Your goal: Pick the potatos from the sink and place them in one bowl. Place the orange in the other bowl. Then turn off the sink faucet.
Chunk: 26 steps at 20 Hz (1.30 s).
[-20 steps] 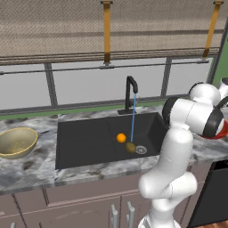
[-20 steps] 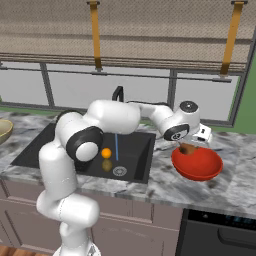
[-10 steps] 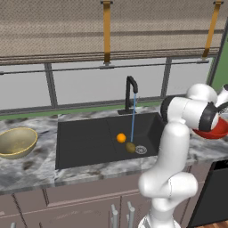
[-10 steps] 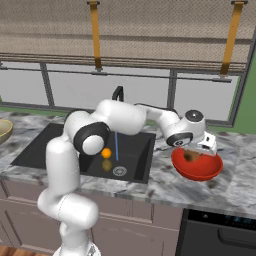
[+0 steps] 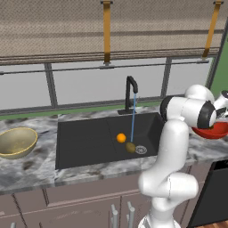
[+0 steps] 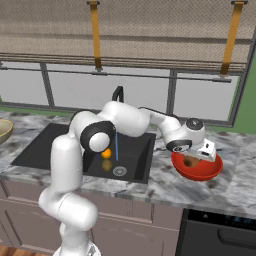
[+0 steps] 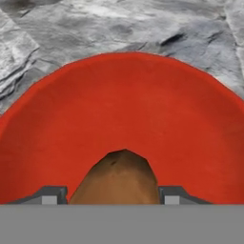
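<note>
My gripper is shut on the reddish-brown potato, just above the inside of the glossy red bowl. From the right base the potato hangs low in that bowl on the counter right of the sink. Down in the black basin the orange lies beside the olive-brown potato, close to the drain. Water still runs from the black faucet. Far left on the counter stands the tan-yellow bowl.
Grey marbled counter surrounds the sink and the red bowl. A window with a blind runs along the back wall. A dark appliance front sits below the counter at the right.
The hand has sunk lower over the red bowl, carrying the reddish-brown potato down into it. The orange and the other potato have not moved.
</note>
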Available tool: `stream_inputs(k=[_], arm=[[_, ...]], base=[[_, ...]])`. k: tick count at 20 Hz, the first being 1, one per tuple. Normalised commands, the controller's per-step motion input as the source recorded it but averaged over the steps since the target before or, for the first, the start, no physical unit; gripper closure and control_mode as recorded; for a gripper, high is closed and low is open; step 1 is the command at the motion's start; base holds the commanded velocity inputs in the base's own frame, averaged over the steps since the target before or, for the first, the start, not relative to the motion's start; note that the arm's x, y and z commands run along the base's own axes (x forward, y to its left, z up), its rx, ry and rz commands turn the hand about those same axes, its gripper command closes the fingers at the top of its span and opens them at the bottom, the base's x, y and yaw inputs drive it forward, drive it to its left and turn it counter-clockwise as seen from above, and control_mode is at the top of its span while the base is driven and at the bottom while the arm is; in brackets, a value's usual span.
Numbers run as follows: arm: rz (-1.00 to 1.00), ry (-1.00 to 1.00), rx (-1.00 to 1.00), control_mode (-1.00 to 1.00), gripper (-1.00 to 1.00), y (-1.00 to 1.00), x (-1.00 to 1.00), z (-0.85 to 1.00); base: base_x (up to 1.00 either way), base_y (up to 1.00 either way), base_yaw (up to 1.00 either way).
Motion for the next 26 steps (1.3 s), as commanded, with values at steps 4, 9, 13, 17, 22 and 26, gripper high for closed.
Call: stream_inputs(k=[4, 9, 13, 17, 22, 26], arm=[[0.0, 0.0, 0.0, -1.0, -1.0, -0.09, 0.12, -0.02], [0.0, 0.0, 0.0, -1.0, -1.0, -0.21, 0.05, 0.0], [0.0, 0.0, 0.0, -1.0, -1.0, -0.09, 0.02, 0.0], [0.0, 0.0, 0.0, -1.0, -1.0, 0.0, -0.01, 0.14], [0.0, 0.02, 0.0, -1.0, -1.0, 0.0, -0.41, 0.51], [0.0, 0.01, -0.03, -1.0, -1.0, 0.3, -0.67, 0.46]], base=[[0.0, 0.0, 0.0], [0.0, 0.0, 0.0], [0.0, 0.0, 0.0], [0.0, 0.0, 0.0], [0.0, 0.0, 0.0], [0.0, 0.0, 0.0]])
